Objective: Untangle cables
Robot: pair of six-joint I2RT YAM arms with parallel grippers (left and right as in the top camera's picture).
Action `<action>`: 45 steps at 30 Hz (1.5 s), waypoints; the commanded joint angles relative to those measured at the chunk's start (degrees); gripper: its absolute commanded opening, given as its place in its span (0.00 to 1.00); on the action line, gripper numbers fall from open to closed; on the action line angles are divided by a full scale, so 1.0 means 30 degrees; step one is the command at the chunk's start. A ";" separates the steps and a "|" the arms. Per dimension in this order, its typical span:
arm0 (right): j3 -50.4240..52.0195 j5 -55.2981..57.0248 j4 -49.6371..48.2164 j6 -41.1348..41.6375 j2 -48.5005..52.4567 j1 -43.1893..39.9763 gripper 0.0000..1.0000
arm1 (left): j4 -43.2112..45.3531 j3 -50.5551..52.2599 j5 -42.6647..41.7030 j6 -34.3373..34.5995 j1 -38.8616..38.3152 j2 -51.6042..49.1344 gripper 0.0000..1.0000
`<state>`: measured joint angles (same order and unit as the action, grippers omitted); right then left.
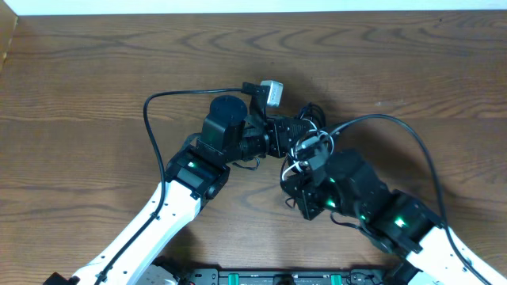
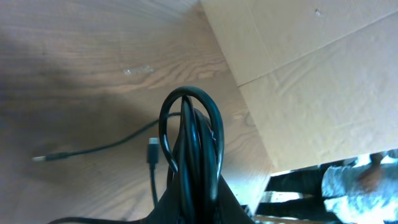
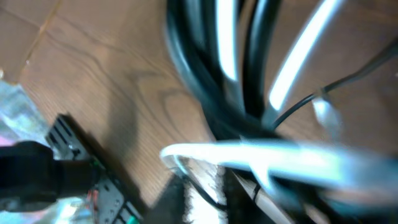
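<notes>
Cables (image 2: 199, 149): 1 bundle | left claw (image 2: 196, 208): clamps it | right claw (image 1: 305, 165): unclear

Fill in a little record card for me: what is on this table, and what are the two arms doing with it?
surface: wooden table
cables: black loops and a white cable, bundled between the arms
left gripper: closed on the black loops
right gripper: at the bundle; grip too blurred to tell
plug ends: two in sight in the left wrist view
tangle: not yet separated
</notes>
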<state>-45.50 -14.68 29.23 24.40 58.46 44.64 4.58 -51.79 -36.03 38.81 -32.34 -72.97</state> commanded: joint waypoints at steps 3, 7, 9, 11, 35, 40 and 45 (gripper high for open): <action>-0.0189 -0.2135 0.0124 -0.1326 0.0670 0.0153 0.01 | 0.0233 -0.0313 0.1129 0.1552 0.0117 -0.0007 0.08; -0.0189 -0.3220 0.1064 -0.2004 0.0240 0.0153 0.01 | 0.0248 -0.0313 0.3271 0.2404 0.0699 -0.0007 0.08; -0.0189 -0.3446 0.1807 -0.2244 -0.0131 0.0153 0.01 | 0.0248 -0.0313 0.4036 0.2470 0.1188 -0.0007 0.08; -0.0189 -0.3687 0.2645 -0.2550 -0.0707 0.0153 0.01 | 0.0248 -0.0313 0.4415 0.2463 0.1727 -0.0007 0.08; -0.0189 0.7053 0.4830 0.3461 -0.6827 -0.0838 0.32 | 0.1231 -0.0313 -0.8604 -0.5581 0.3796 -0.0007 0.08; -0.0189 0.7074 0.3854 0.4146 -0.6827 -0.1239 0.38 | 0.1231 -0.0313 -0.8852 -0.5566 0.3796 -0.0007 0.08; -0.0189 0.6768 0.3111 0.4146 -0.6819 -0.1260 0.37 | 0.1224 -0.0313 -0.8859 -0.5049 0.3796 -0.0007 0.08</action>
<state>-45.50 4.82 39.18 35.33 38.22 41.19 7.77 -51.79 -60.20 23.73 -21.06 -73.08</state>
